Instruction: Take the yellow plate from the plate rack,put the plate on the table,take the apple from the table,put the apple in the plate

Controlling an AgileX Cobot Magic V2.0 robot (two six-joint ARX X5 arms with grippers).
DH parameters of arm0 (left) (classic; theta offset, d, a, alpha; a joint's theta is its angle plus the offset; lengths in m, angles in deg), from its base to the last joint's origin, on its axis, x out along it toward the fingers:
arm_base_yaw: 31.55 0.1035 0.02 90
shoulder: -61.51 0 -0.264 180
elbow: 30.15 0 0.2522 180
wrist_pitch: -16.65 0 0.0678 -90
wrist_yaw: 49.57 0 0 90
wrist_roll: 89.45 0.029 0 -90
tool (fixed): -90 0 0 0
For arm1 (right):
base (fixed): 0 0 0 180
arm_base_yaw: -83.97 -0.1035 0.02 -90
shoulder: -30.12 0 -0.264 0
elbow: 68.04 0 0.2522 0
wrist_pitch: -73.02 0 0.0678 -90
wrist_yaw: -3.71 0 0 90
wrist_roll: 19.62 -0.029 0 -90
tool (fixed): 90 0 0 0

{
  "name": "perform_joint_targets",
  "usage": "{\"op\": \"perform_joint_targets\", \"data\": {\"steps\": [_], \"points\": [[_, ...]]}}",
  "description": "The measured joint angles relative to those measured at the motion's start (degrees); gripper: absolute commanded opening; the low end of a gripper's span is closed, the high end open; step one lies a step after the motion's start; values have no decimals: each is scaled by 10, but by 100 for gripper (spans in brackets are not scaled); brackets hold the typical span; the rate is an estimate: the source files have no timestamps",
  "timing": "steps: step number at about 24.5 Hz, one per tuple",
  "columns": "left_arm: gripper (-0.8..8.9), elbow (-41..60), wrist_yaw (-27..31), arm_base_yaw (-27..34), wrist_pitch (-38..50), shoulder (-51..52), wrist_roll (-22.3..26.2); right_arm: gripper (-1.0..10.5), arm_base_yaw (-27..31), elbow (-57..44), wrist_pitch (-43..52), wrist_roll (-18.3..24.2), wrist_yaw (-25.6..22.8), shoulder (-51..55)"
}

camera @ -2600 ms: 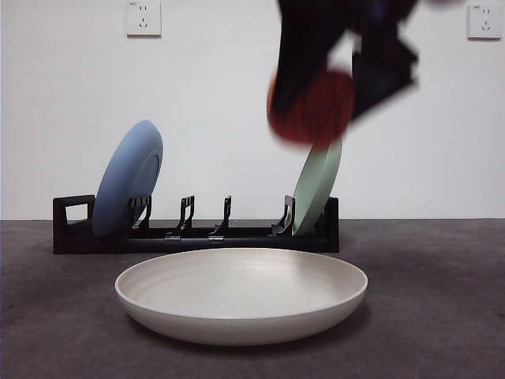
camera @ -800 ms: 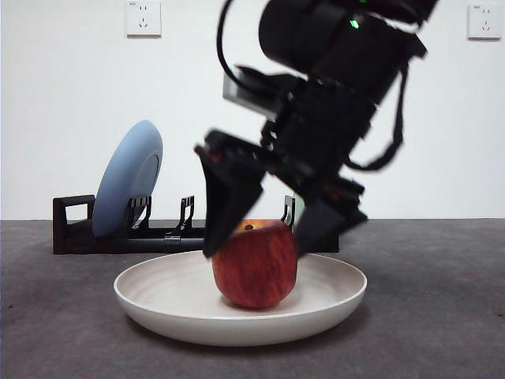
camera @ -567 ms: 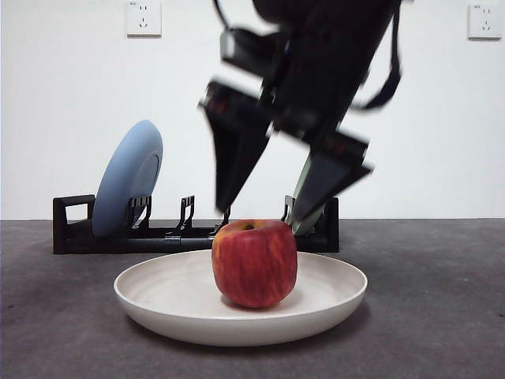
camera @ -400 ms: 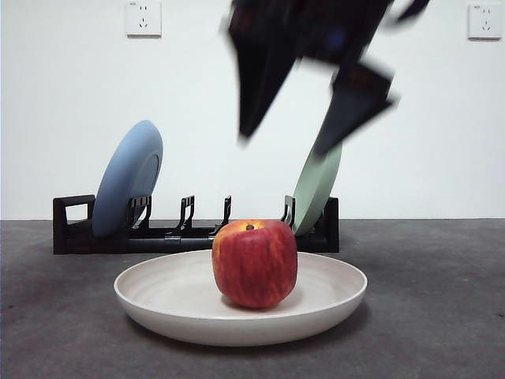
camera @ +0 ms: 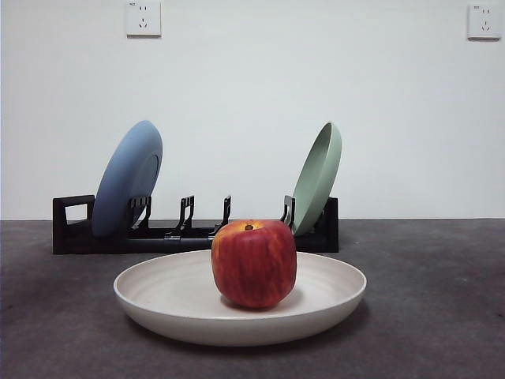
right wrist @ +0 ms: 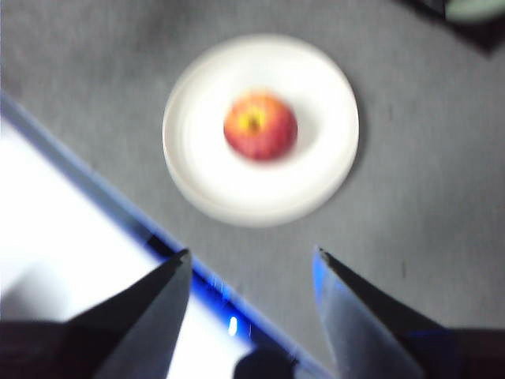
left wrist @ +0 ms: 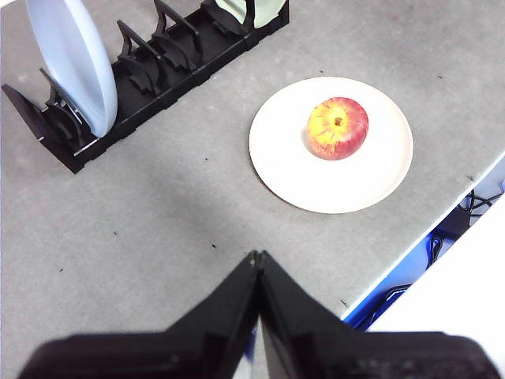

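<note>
The apple [camera: 253,263] sits (upright) in the yellow plate [camera: 173,304].

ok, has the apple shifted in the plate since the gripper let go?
No. The apple sits at the same spot in the yellow plate, still lined up below the plate rack divider behind it.

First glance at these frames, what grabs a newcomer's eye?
The red apple sitting upright in the middle of the yellow plate on the table. Behind it, the black plate rack holds a blue plate at one end and a pale green plate at the other, empty slots between.
</note>
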Motion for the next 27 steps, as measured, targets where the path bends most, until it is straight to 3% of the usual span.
{"op": "perform_joint_targets", "data": {"steps": [3,6,21,27], "points": [[-7,0,-9,0,2,0,5,72,0,0,-63,-3,0,28],[-7,0,-33,0,10,0,8,-16,0,0,-63,-8,0,50],[-4,0,-44,0,14,-1,8,2,0,0,-63,-38,-1,63],[-4,0,-44,0,14,-1,8,2,0,0,-63,-44,-47,63]]}}
